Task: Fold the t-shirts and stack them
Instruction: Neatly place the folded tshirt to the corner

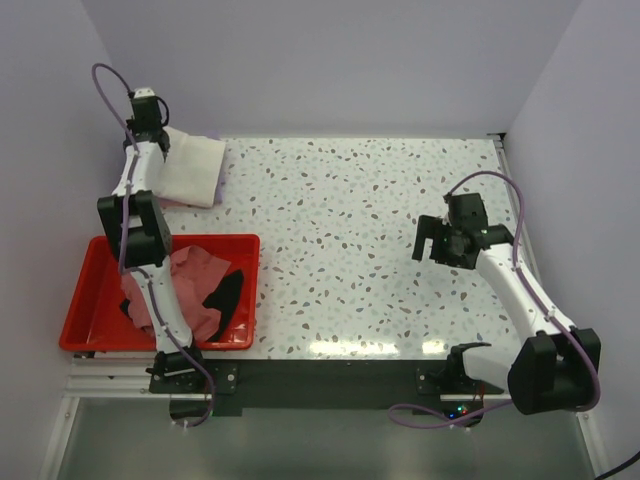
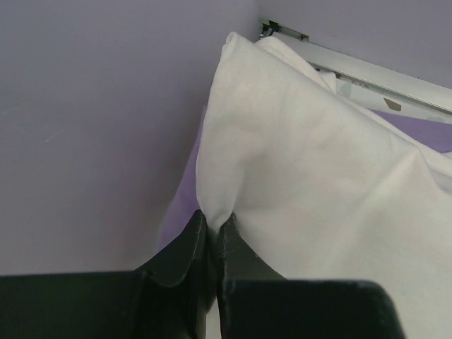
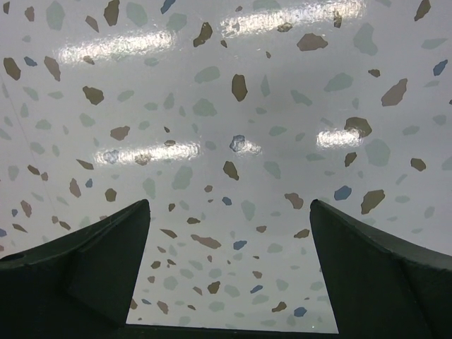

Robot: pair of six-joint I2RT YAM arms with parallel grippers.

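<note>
A folded cream-white t-shirt (image 1: 192, 168) lies at the table's far left corner on a lavender t-shirt (image 1: 214, 139), of which only an edge shows. My left gripper (image 1: 152, 133) is shut on the white shirt's far left corner. In the left wrist view its black jaws pinch a fold of the white t-shirt (image 2: 311, 176), with the lavender t-shirt (image 2: 185, 185) showing beneath. A pink t-shirt (image 1: 192, 282) and a black t-shirt (image 1: 226, 295) lie crumpled in the red tray (image 1: 86, 300). My right gripper (image 1: 428, 242) hovers open over bare table at the right, holding nothing.
The red tray sits at the near left edge, with the left arm rising over it. Purple walls close in the back and both sides. A metal rail (image 2: 367, 67) runs along the table's far edge. The speckled tabletop (image 3: 233, 127) fills the right wrist view.
</note>
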